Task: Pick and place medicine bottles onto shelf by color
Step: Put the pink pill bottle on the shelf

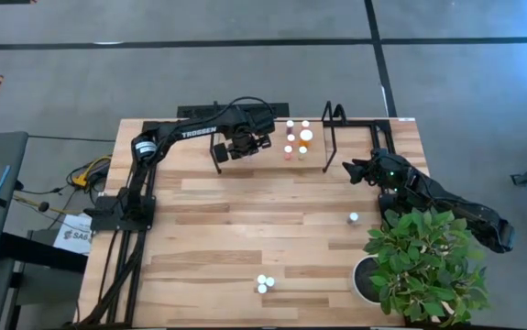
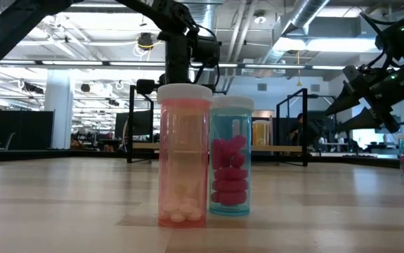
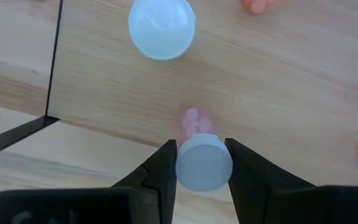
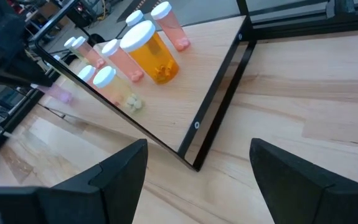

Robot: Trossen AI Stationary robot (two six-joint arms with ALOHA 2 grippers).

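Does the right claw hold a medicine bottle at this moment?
No, the right claw is open and empty beside the shelf.

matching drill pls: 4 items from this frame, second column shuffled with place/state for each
Column 1
1. left gripper
2. right gripper
3. large orange bottle with wide white cap
4. pair of white-capped bottles, one pink, one teal with magenta pills

Column 2
A. standing on the light wooden shelf among smaller bottles
B. open, holding nothing, near the shelf's black corner frame
C. standing on the plank table's near edge, far from the shelf
D. shut on a small white-capped pink bottle, over the shelf

Pairs: 1-D, 2-B, 3-A, 4-C
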